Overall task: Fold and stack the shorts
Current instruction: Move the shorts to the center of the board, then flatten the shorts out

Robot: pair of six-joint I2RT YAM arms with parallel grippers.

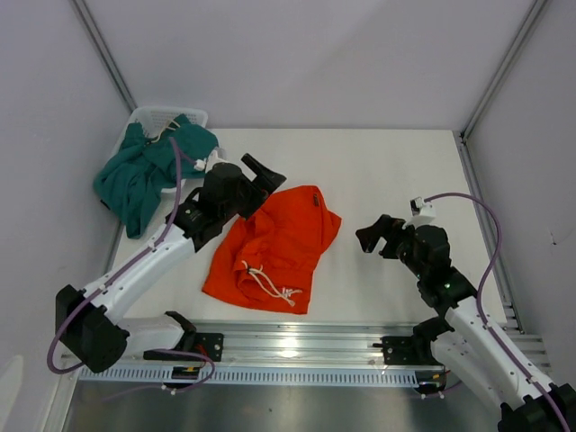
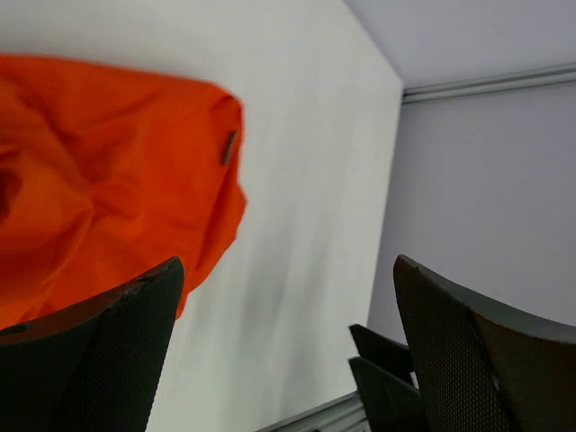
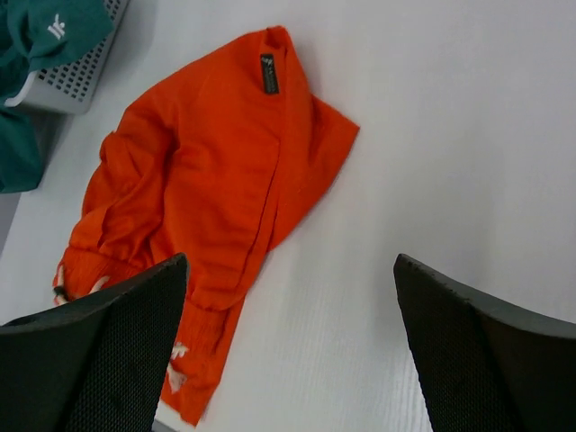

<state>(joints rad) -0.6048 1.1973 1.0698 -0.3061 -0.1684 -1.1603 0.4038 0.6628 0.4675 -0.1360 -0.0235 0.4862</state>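
Plainly, the table (image 1: 387, 180) is carrying everything. The orange shorts (image 1: 274, 247) are lying crumpled near its middle, between the two arms, with the waistband toward the near edge. They are looking light, thin and limp, so I judge they are going to sag and drag rather than keep any shape. Pinching one corner will likely bunch them. Taking the two waistband ends, one per arm, is looking like the better hold.

The teal shorts (image 1: 144, 175) are heaped over the basket (image 1: 166, 115) at the far left corner, partly inside it and partly spilling out toward the left edge. Being equally soft, they are probably going to need lifting clear of the rim first.

The left gripper (image 1: 264, 171) is hovering over the orange shorts' far left edge, jaws standing wide with nothing between them. The right gripper (image 1: 373, 234) is hanging to the right, well apart from the cloth, its jaws likewise wide and empty.

The drawstring (image 1: 265, 281) is trailing loose at the waistband and may be catching in a grip. The label (image 3: 269, 74) is too small to read.

How the orange layers are lying underneath is hidden. Teal cloth is covering most of the basket, and the left wrist view is cutting off most of the orange shorts.
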